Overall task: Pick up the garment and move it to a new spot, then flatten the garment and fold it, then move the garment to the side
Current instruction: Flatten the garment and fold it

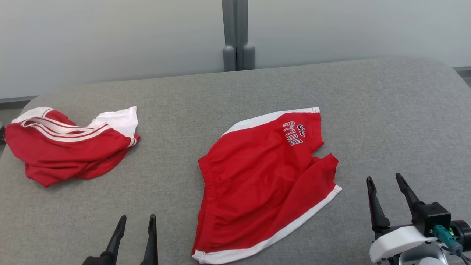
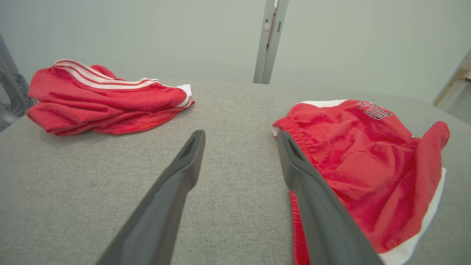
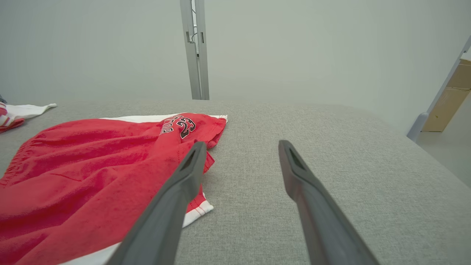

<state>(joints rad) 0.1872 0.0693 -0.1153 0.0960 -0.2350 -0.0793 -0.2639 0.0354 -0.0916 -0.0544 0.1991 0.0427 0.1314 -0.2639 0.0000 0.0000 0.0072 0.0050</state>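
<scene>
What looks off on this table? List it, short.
Nothing spilled or damaged. The red garment at the far left lies crumpled in a heap. The shorts in the middle lie askew and rumpled, with one leg bunched up.

Two garments (image 1: pixel 265 176) (image 1: pixel 70 151) (one lettered, one striped), two grippers (image 1: pixel 138 217) (image 1: pixel 383 176)

bright, even, diffuse light from above. shadows are soft, just a thin dark rim under the red shorts (image 1: pixel 257 176). head view's sharp; wrist views bow at the edges and go soft up close.
</scene>
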